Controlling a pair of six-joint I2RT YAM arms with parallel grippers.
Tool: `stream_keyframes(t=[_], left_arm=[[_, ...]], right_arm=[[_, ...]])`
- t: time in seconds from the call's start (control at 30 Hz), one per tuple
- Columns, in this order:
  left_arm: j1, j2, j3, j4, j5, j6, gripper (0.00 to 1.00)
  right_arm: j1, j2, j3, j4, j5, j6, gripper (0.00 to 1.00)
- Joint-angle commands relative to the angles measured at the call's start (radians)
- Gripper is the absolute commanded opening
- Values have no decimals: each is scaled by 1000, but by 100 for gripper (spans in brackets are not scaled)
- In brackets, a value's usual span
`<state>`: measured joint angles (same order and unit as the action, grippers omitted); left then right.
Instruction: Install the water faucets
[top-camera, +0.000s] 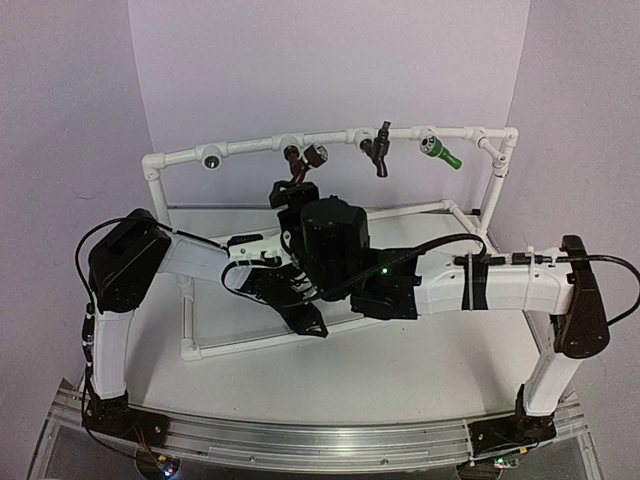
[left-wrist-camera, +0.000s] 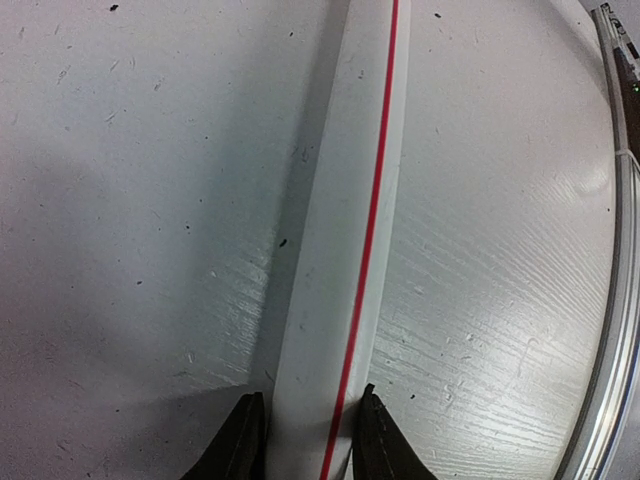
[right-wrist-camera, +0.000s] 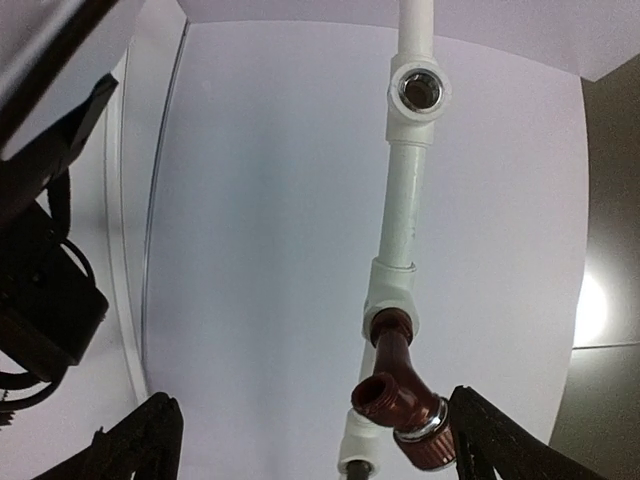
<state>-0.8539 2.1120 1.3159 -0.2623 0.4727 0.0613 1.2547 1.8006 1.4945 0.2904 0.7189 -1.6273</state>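
Nearly done, by the look of it. Three faucets sit along the top rail of the white plastic pipe frame (top-camera: 250, 148): reddish-brown tap fitting (right-wrist-camera: 400, 395), black tap fitting (top-camera: 380, 150), green tap fitting (top-camera: 441, 152). Whether each is screwed fully home, cannot tell. One empty round tee socket (right-wrist-camera: 419, 92) at the rail's left end; no spare fitting in view.

Right gripper (right-wrist-camera: 312, 425): jaws wide apart either side of the reddish-brown fitting, touching nothing. Left gripper (left-wrist-camera: 308, 440): jaws closed onto the frame's low front pipe, the one with the red stripe; steadying it, I judge.

White painted bench (left-wrist-camera: 120, 200): grained, speckled with dirt, aluminium rail (top-camera: 330, 435) along the near edge. Pale lilac walls (top-camera: 60, 100) on three sides.
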Motion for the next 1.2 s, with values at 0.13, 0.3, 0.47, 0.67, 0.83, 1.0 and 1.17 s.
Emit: stream_keyframes(t=[0.13, 0.3, 0.47, 0.67, 0.83, 1.0, 1.17], left_arm=[[-5, 166, -61, -128, -147, -105, 0], [-5, 168, -62, -128, -149, -104, 0], [-5, 171, -57, -129, -137, -103, 0], [-5, 179, -55, -129, -140, -102, 0], [-5, 168, -61, -129, -141, -102, 0], [-5, 174, -57, -130, -136, -102, 0], [-5, 167, -61, -131, -138, -104, 1]], right_arm=[[-104, 72, 189, 157, -7, -186, 92], [-143, 119, 253, 172, 18, -156, 88], [-152, 153, 280, 173, 24, -92, 74], [-170, 205, 309, 174, 77, -34, 54], [-172, 279, 335, 391, 159, -11, 27], [-173, 337, 400, 447, 241, 176, 12], [-170, 367, 463, 420, 299, 496, 0]])
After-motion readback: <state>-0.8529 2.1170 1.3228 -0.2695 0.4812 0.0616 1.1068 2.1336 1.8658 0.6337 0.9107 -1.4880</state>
